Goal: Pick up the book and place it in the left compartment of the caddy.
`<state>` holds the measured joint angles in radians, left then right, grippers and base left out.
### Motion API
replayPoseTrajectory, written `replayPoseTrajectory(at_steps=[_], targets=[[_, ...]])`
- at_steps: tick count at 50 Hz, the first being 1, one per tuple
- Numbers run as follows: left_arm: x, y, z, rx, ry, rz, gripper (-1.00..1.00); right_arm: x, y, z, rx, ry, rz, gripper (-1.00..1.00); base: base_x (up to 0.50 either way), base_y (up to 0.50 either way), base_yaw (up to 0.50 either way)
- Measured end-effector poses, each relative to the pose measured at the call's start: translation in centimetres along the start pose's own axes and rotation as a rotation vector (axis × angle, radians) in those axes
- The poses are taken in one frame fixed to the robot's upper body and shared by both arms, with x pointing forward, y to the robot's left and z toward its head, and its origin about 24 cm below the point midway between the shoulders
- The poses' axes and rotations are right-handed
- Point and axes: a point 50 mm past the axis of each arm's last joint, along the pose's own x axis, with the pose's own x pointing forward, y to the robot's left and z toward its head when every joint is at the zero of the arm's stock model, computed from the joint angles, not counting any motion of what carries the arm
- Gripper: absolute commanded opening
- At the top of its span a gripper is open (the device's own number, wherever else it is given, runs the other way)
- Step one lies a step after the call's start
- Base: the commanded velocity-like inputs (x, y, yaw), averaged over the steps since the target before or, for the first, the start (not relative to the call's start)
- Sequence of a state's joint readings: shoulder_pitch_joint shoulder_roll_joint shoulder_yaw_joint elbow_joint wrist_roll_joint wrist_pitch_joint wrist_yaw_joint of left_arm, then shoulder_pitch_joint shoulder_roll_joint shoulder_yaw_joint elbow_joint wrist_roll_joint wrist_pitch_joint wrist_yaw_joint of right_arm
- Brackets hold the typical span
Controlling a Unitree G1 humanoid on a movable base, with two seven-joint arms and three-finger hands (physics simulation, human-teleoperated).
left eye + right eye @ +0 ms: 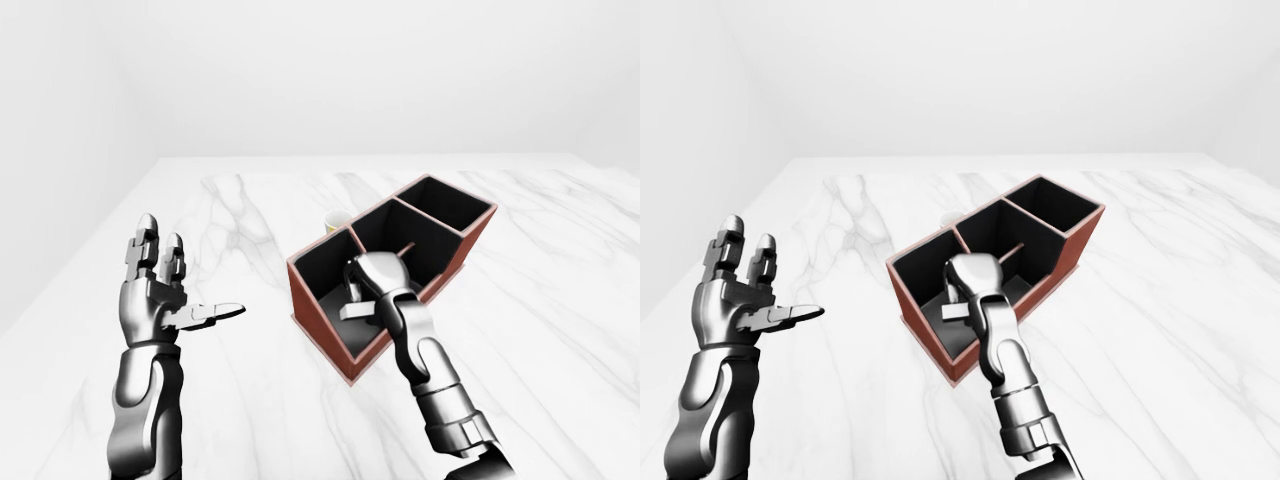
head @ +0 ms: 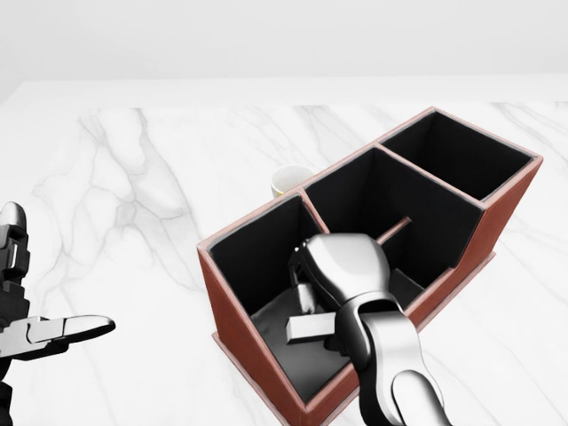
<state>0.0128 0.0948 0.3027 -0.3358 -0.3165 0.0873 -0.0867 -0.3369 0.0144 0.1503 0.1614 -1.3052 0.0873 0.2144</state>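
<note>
The red-brown caddy point(image 2: 232, 229) has three dark compartments and lies slantwise on the marble table. My right hand point(image 2: 315, 306) reaches down into its left compartment point(image 2: 266, 266). The hand's fingers are closed round a grey book point(image 2: 309, 327), whose end sticks out to the left just above the compartment floor. The back of the hand hides the rest of the book. Off to the left of the caddy, my left hand point(image 1: 185, 285) is raised over the table, open and holding nothing.
A small cream cup point(image 2: 290, 180) stands on the table just above the caddy's upper wall. A thin reddish stick point(image 2: 395, 228) leans inside the middle compartment. White marble table point(image 2: 133, 195) spreads left and above the caddy.
</note>
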Motion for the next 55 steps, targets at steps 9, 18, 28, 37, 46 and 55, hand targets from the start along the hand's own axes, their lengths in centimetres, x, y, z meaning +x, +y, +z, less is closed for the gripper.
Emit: replayPoseTrajectory(at_steps=[9, 18, 28, 37, 46, 55], targets=[[0.02, 0.02, 0.0, 0.0, 0.0, 0.0, 1.0, -0.03, 0.21, 0.02, 0.003, 0.0, 0.004, -1.0, 0.0, 0.0, 0.0], [-0.02, 0.0, 0.06, 0.0, -0.003, 0.0, 1.0, -0.08, 0.06, 0.0, 0.002, 0.0, -0.003, -0.03, 0.0, 0.0, 0.0], [-0.03, 0.02, 0.06, -0.001, -0.002, 0.001, 1.0, -0.07, -0.12, 0.1, 0.002, -0.003, 0.001, 1.0, 0.0, 0.0, 0.0], [-0.03, 0.06, 0.07, -0.001, -0.003, 0.002, 1.0, -0.17, -0.05, 0.12, 0.009, -0.005, 0.019, 1.0, 0.0, 0.0, 0.0], [-0.03, 0.08, 0.07, -0.001, -0.002, 0.004, 1.0, -0.33, 0.02, 0.12, 0.01, -0.004, 0.026, 1.0, 0.0, 0.0, 0.0], [0.0, 0.08, 0.03, -0.002, -0.001, 0.004, 1.0, -0.83, -0.32, 0.48, 0.007, -0.015, 0.027, 1.0, 0.0, 0.0, 0.0]])
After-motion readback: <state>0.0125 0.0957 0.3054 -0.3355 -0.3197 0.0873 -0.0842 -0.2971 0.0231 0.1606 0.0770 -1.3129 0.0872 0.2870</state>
